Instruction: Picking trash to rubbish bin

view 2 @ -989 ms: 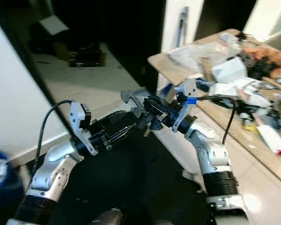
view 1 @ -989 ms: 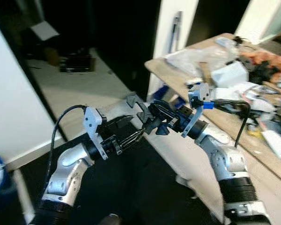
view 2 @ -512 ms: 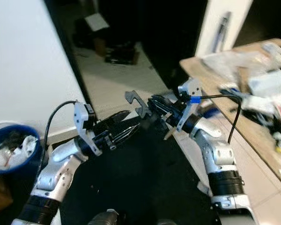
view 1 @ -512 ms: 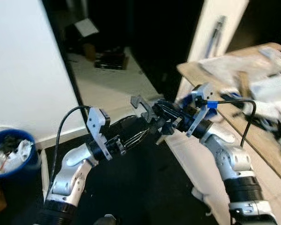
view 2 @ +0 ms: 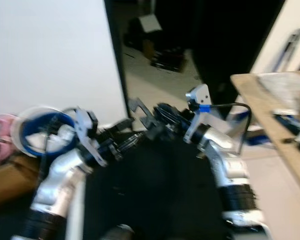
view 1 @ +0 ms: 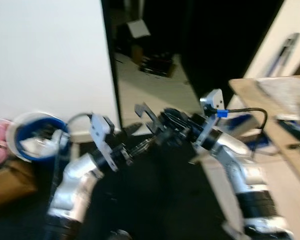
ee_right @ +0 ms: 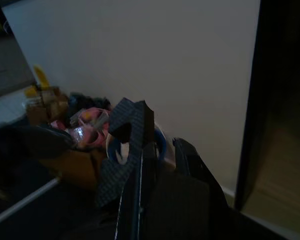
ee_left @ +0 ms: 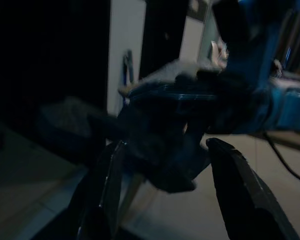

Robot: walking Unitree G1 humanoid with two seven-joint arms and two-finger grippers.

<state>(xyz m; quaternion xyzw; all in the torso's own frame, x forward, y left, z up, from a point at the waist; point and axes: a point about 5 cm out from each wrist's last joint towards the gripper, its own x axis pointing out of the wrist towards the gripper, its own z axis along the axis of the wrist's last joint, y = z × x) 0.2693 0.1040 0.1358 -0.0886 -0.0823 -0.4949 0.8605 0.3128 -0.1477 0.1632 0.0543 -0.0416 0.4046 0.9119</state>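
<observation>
We are carrying a piece of trash toward the rubbish bin (view 1: 37, 137), a blue bin with a white liner that stands on the floor against the white wall (view 1: 50, 55). Our right gripper (view 1: 157, 125) is clenched on a dark, angular scrap (view 1: 146, 116), held up in front of us, well to the right of the bin. Our left gripper (view 1: 132, 140) sits just below the scrap, between it and the bin, fingers (ee_left: 235, 185) spread apart and holding nothing. The picture is blurred, so the scrap may be a cardboard or plastic offcut. Next, we judge, we must close on the bin, bring the scrap over its rim and let go. A cluttered wooden surface (view 1: 282, 112) lies far right of the bin.
</observation>
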